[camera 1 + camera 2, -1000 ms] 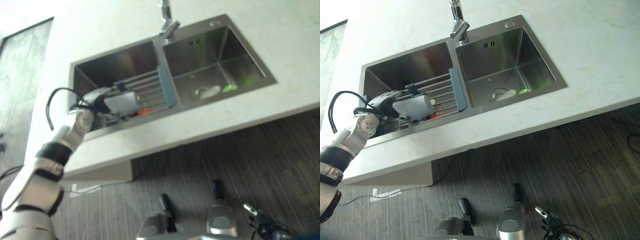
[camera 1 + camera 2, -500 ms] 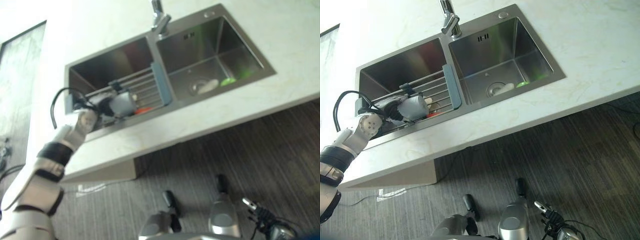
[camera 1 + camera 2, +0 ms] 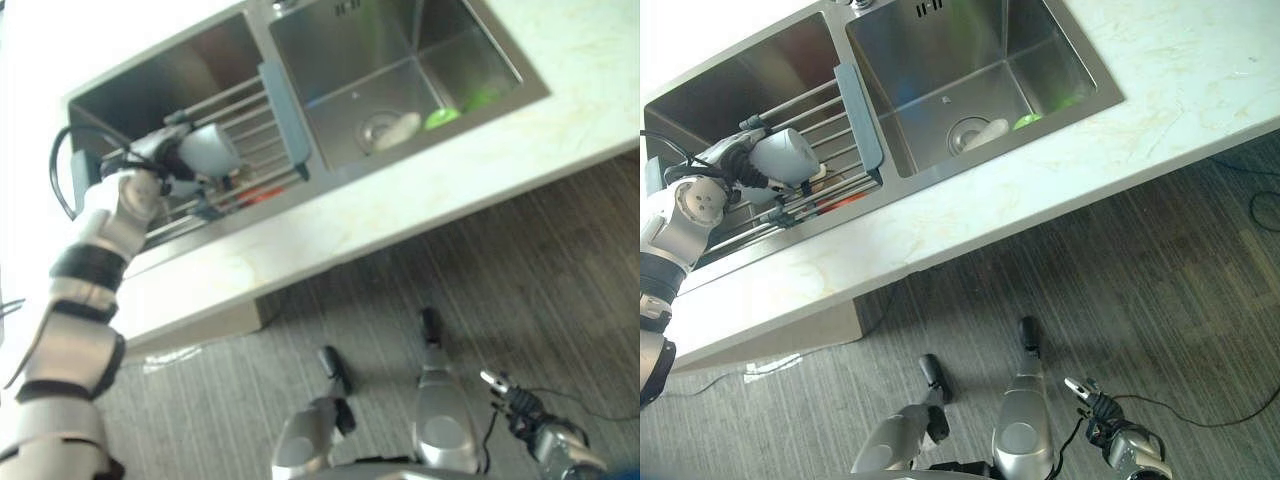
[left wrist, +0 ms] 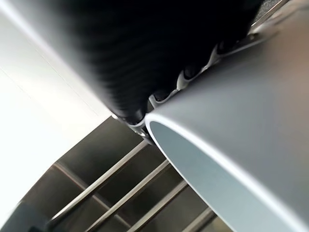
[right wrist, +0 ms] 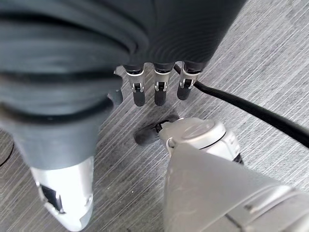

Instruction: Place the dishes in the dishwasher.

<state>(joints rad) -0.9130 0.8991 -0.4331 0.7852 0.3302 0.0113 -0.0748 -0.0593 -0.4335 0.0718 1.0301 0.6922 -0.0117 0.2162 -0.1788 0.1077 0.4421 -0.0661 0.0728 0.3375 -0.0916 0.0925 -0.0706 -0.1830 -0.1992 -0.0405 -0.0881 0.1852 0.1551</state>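
The left hand (image 3: 740,160) is reaching over the left basin of the stainless-steel double sink (image 3: 760,75), its fingers curling round a pale grey-blue cup (image 3: 785,155) and holding it on its side, mouth turned away from the wrist. In the left wrist view the cup's (image 4: 241,145) rim and grey wall are lying right against the hand's dark ribbed cover, with the bars of the rack showing past it. The cup is sitting just above a roll-up drying rack of metal rods (image 3: 825,140) that is spanning the left basin, its grey-blue end strip (image 3: 860,120) lying along the divider between the two basins. A small orange-red object (image 3: 840,200) is peeking out under the rods near the front edge of the sink; what it is cannot be told. In the right basin, a white object (image 3: 985,132) is resting by the drain, touching a bright green object (image 3: 1025,121). The pale marbled tabletop (image 3: 1120,110) is surrounding the sink. Lower right, the right hand (image 3: 1095,408) is hanging over the dark striped floor (image 3: 1180,260), and in the right wrist view its fingers (image 5: 157,89) are pointing down, relaxed and gripping nothing.
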